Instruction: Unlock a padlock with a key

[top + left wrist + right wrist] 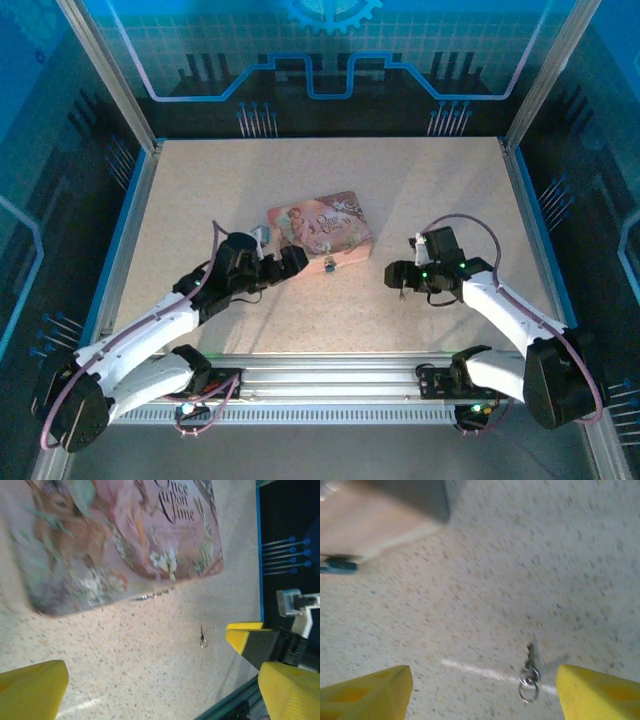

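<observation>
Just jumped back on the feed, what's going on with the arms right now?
The right gripper hangs low over the tiny dark metal key on its rings, open jaws straddling it on the speckled table, not gripping yet. The small bluish metal padlock sits at the front edge of the pink illustrated box. The left gripper hovers open beside that box, holding nothing.

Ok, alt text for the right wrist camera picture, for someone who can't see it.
A tiny dark key on metal rings lies on the speckled table between the right gripper's parted yellow fingertips, untouched. At upper left, blurred, a corner of the pink box with the bluish padlock beside it.
</observation>
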You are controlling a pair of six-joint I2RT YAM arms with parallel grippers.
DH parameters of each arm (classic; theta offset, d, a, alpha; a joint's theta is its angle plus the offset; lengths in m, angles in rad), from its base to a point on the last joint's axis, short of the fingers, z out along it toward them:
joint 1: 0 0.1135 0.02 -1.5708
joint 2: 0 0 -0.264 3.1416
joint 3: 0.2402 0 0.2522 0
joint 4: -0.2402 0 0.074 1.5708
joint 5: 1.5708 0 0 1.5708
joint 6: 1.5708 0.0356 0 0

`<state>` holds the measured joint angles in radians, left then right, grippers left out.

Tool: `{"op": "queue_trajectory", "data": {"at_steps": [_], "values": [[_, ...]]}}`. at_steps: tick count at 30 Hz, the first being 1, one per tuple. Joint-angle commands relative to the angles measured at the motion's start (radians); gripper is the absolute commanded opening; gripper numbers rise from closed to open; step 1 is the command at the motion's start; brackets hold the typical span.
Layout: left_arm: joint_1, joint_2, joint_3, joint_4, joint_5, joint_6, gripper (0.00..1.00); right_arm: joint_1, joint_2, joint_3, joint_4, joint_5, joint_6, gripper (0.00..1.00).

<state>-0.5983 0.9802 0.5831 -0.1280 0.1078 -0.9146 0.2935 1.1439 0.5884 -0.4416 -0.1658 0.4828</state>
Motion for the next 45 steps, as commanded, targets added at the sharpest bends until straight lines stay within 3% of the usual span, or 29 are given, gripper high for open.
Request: {"op": "queue_trajectory", "data": {"at_steps": [1,10,45], "values": [[-0.054,0.007,-0.022,0.062,-0.054,-0.059,0.99,0.004,-0.013,-0.030,-0.027,0.021,0.049,0.73],[-0.090,0.057,-0.016,0.110,-0.057,-0.071,0.99,0.042,0.048,-0.036,-0.030,0.062,0.069,0.62],[-0.091,0.061,-0.018,0.114,-0.066,-0.067,0.99,0.097,0.173,0.002,-0.015,0.140,0.097,0.20]]}}
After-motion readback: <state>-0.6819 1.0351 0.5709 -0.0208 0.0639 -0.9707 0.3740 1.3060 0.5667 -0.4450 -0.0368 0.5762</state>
